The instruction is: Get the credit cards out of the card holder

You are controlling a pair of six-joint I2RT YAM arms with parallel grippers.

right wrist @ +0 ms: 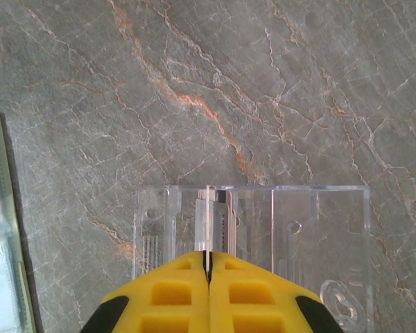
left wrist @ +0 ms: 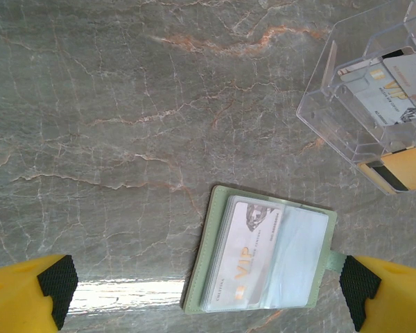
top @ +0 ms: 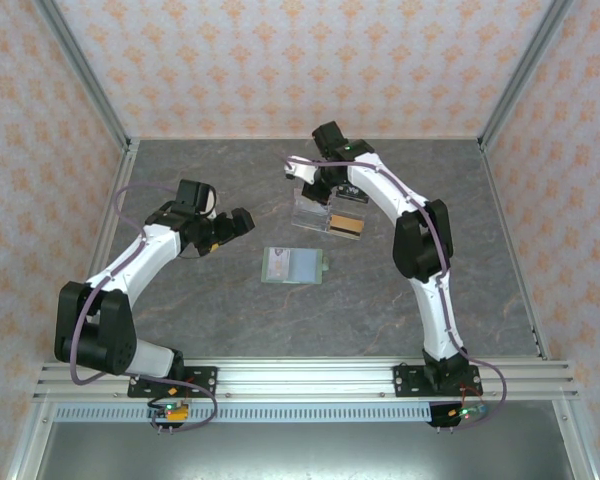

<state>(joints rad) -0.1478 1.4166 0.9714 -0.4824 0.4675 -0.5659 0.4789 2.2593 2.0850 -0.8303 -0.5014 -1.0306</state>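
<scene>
1. The left arm and right arm each have a black base plate bolted to the aluminium rail.
2. Above the rail, the links are smooth white shells joined by rounded black joint housings.
3. A mauve-grey cable starts below the rail and loops along each arm.
4. Farthest from the rail, the left gripper and right gripper have yellow fingers with black pads.
5. Just below the rail, a small wired board sits under each base. The right one shows a green light.
</scene>
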